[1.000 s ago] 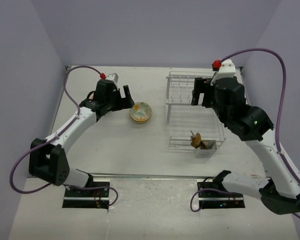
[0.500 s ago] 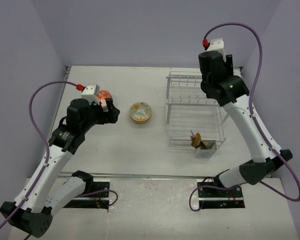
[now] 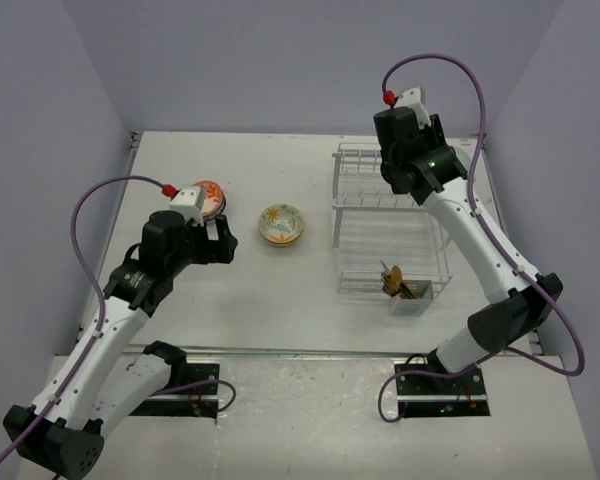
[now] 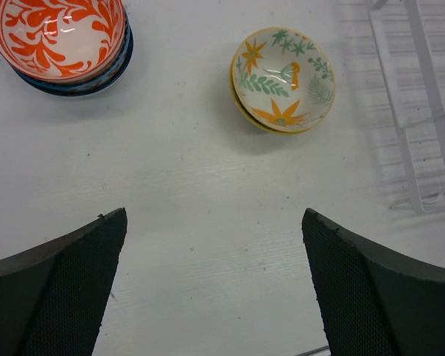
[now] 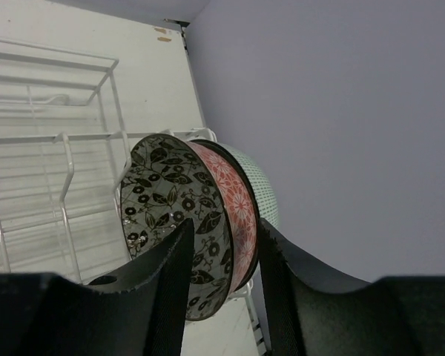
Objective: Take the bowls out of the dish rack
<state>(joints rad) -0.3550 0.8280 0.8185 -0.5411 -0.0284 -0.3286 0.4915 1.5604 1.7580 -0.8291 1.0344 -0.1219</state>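
Right gripper (image 5: 224,230) at the far right end of the dish rack (image 3: 370,204), jaws partly apart, set either side of bowl rims. Cannot tell whether pressing on them or merely bracketing. Takes the rims, probably for want of any other reachable part, the rest sunk among the wires. Left gripper (image 4: 213,219) spread wide, holds nothing, hangs over the table (image 3: 280,300) on the near side of the unloaded bowls. Likely parked there to keep clear of the right arm's work.

Table: pale, flat, filling the booth floor. Dish rack on its right half: white wire, two levels. Small cutlery caddy (image 3: 412,298) at the rack's near right corner, hooked on or just beside it, hard to say.

Two bowls seen in the rack, far right, on edge and packed face to back between the wires, as for draining: dark leafy bowl (image 5: 163,200) with pink outside in front, pale green bowl (image 5: 263,189) behind. Jaws seemingly around both.

On the left half, well apart from the rack: orange-patterned bowl (image 4: 58,33) nested in a blue bowl (image 4: 28,76) at far left, flowered bowl (image 4: 283,80) to their right. Set right way up, nested probably to save room. Roughly half done, at a guess.
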